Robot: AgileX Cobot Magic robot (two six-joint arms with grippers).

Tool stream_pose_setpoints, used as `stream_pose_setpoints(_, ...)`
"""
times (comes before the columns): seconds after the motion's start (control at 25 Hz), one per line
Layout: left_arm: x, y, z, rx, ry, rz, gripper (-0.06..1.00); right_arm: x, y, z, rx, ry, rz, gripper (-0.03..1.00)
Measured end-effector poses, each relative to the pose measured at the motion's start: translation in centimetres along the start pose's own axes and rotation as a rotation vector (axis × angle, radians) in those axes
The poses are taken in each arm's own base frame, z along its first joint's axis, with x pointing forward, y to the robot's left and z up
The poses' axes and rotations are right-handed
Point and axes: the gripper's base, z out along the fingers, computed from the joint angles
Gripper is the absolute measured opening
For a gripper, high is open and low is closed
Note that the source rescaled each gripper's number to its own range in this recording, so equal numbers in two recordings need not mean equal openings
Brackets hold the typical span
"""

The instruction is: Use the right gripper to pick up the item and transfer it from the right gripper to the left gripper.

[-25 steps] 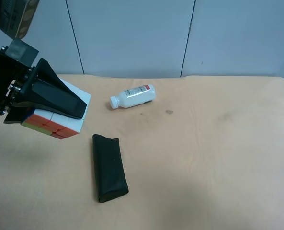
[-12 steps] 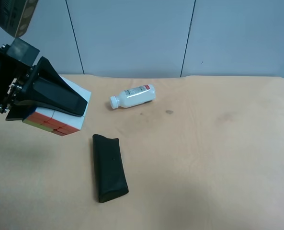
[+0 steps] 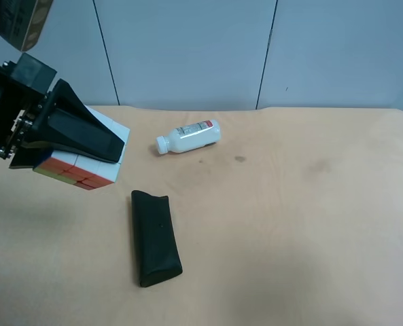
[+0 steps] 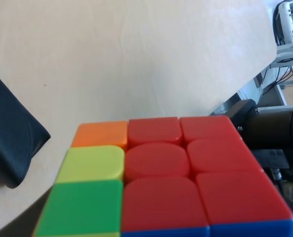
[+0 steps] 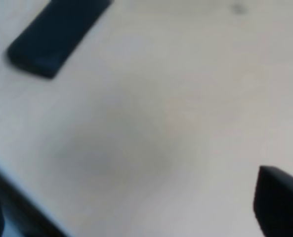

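Since a second ago the puzzle cube and the left gripper that carries it have crept slightly upward and to the right in the exterior high view, and the dark sliver that showed at that view's right edge is gone. The white bottle and the black pouch lie where they were on the desk.

The cube hangs in the air above the desk's left part in the exterior high view, well apart from pouch and bottle, pinched between the left gripper's jaws, one tapered finger lying across its white face. Its lower side shows red and orange squares and a pale yellow one. The left wrist view fills with the cube: mostly red squares, with one orange, one yellow and one green along one edge.

The right wrist view is blurred; a single dark finger shows above the desk, and those jaws stand wide open.
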Motion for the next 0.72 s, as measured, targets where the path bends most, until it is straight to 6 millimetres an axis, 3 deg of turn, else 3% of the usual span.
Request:
stream_pose_setpoints(0.36,-0.2,0.1,0.0,-0.008,-0.023,0.092,0.0,1.4,0.2,-2.1,0.341,-0.159,0.213,1.0)
stream_pose_setpoints(0.56,-0.6,0.1,-0.1,-0.025,-0.049,0.146,0.0,1.4,0.3,-2.0,0.409,-0.158,0.255,1.0)
stream_pose_setpoints(0.72,-2.3,-0.3,-1.4,-0.123,-0.096,0.232,0.0,1.4,0.3,-2.0,0.411,-0.158,0.257,1.0)
